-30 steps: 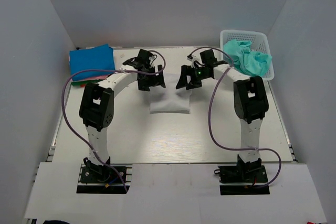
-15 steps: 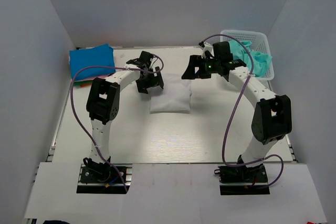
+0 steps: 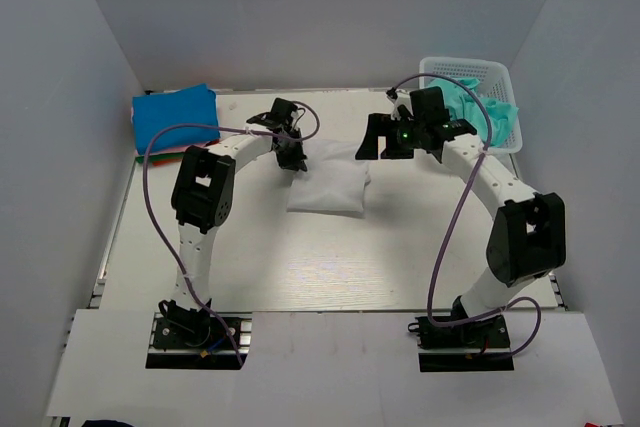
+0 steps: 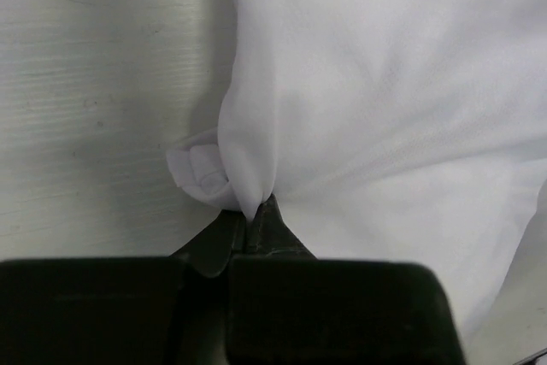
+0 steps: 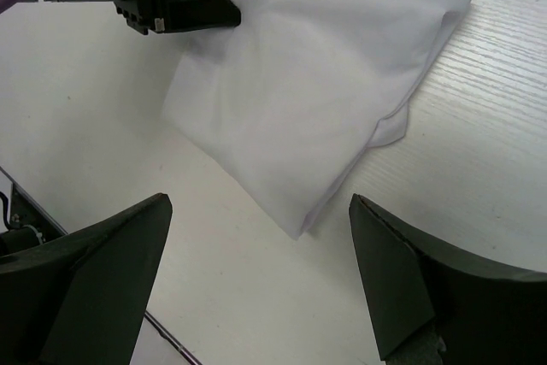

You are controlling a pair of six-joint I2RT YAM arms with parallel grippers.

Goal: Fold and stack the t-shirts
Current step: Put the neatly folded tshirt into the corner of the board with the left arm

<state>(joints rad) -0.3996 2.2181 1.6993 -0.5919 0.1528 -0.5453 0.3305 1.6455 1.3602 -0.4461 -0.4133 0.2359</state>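
- Here, the pale wood-grain desk (image 3: pixel 330 257) carries everything, enclosed by plain grey walls on three sides.
- The left arm (image 3: pixel 205 187) and right arm (image 3: pixel 525 232) rise from the near edge and arch inward toward the middle of the desk.
- A white t-shirt (image 3: pixel 328 187) lies folded into a compact rectangle at the centre of the desk, between the two arm tips.
- A bright blue t-shirt (image 3: pixel 176 115) tops a folded pile in the far left corner. Pink and red edges show beneath it, though the count of layers is probably not readable from above.
- A white lattice basket (image 3: pixel 470 69) stands in the far right corner with a crumpled teal t-shirt (image 3: pixel 480 112) spilling over its near rim.
- The left jaws are clamped together on a bunched fold at the far left corner of the white t-shirt (image 4: pixel 385 108), the cloth fanning out from the pinch.
- The right jaws stand wide apart and hold nothing, hovering above the right side of the white t-shirt (image 5: pixel 316 74).
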